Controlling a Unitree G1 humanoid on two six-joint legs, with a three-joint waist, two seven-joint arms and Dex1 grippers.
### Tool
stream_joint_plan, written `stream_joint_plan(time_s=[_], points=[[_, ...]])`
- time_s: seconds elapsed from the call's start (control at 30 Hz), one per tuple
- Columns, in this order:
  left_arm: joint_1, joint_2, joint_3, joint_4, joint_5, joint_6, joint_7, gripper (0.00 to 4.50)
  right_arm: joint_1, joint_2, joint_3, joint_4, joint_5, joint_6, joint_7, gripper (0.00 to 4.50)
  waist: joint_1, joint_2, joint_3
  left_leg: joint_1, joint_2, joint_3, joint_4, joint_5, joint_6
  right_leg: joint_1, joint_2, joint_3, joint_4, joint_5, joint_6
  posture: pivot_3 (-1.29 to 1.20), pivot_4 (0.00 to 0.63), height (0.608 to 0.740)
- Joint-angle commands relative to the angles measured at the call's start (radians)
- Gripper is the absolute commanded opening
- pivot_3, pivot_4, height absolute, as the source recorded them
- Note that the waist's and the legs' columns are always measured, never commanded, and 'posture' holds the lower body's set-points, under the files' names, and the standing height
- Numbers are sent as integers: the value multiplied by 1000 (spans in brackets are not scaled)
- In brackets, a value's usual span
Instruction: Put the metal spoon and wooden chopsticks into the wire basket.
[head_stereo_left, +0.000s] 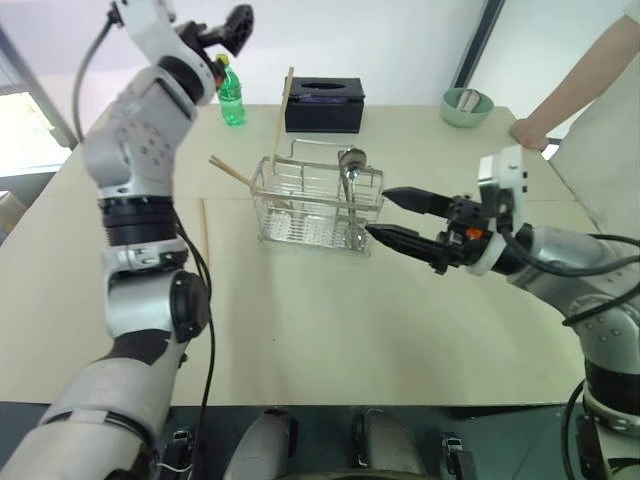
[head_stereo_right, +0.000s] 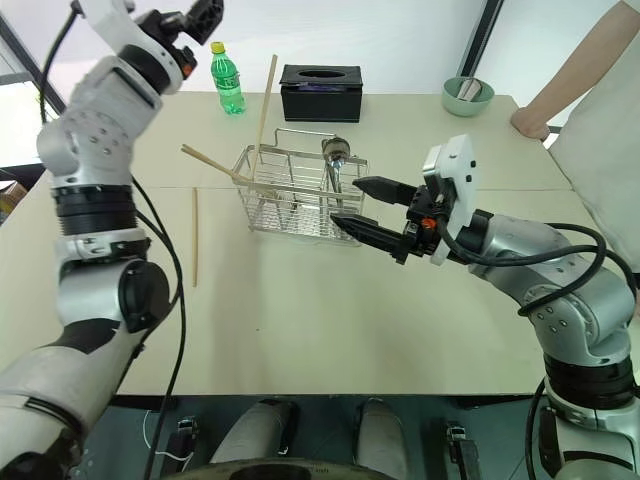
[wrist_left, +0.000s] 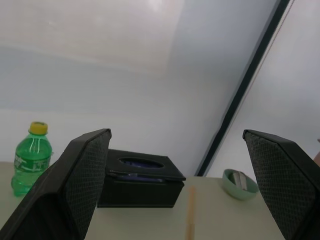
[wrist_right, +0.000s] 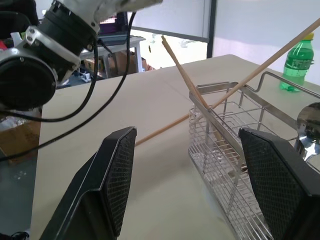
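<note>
Now the spoon (head_stereo_right: 335, 160) stands in the wire basket (head_stereo_right: 295, 195) with three chopsticks (head_stereo_right: 265, 100); a fourth lies on the worktop (head_stereo_right: 300, 300). Left gripper (head_stereo_left: 232, 30), raised high, and right gripper (head_stereo_right: 360, 205), beside the basket, both have fingers wide and empty.

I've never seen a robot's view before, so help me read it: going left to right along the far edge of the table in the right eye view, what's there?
Green bottle → black tissue box → green bowl → a person's hand resting on the table's edge.
</note>
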Motion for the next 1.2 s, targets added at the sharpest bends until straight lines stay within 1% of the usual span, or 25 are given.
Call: stream_joint_plan(time_s=[0.03,0.1,0.13,0.2,0.27,0.37,0.5,0.7,0.87,1.0,1.2], points=[[-89,115,47,106,-27,52,-77,4456,-16,3,-7,-28,-10,-28,17,3392,-14,0,0,0,0,0,0,0,0,0,0,0,0,0,0,0,150,661],[-121,185,44,210,-1,74,-91,4456,-9,-5,-3,-37,-23,-34,32,3392,-16,0,0,1,0,0,-1,0,0,0,0,0,0,0,0,0,150,661],[-144,226,54,279,23,86,-47,4456,0,-14,-5,-42,-32,-40,44,3392,-16,0,0,1,0,0,0,0,0,1,0,0,1,0,0,0,150,661],[-174,283,63,406,87,131,121,4456,14,-27,-16,-40,-39,-44,63,3392,-18,0,0,1,0,-1,0,0,0,1,0,0,1,0,0,0,150,661],[-170,291,51,463,133,209,240,4456,18,-28,-16,-33,-47,-51,72,3392,-20,0,0,2,0,-1,-1,0,0,1,0,0,1,0,0,0,150,661],[-121,255,36,441,172,299,336,4456,14,-27,-5,-30,-64,-59,87,3392,-13,-1,0,2,0,-2,-1,0,0,1,0,0,1,0,0,0,150,661],[-37,161,86,369,161,402,431,4456,2,-34,5,-26,-66,-55,115,3392,-13,-3,0,1,-1,-3,0,0,0,1,0,0,1,0,0,0,150,661],[26,65,99,318,168,470,463,4456,-11,-59,-12,-22,-47,-34,151,3392,-21,-3,0,0,0,-2,-1,1,-2,-1,-1,1,1,0,0,0,150,661],[46,32,109,337,186,475,498,4456,19,-93,-27,-54,-17,-12,184,3392,-18,-3,0,0,0,-1,-1,1,-3,-1,0,1,1,0,0,0,150,661],[62,21,99,355,208,468,515,4456,22,-95,-41,-63,0,0,163,3392,-16,-3,0,0,0,-1,-1,1,-3,-1,-1,1,1,0,0,0,150,661],[77,2,65,376,235,475,480,4456,35,-98,-52,-79,17,3,142,3392,-13,-3,0,0,0,-1,-1,1,-3,0,-1,1,1,0,0,0,150,661]])
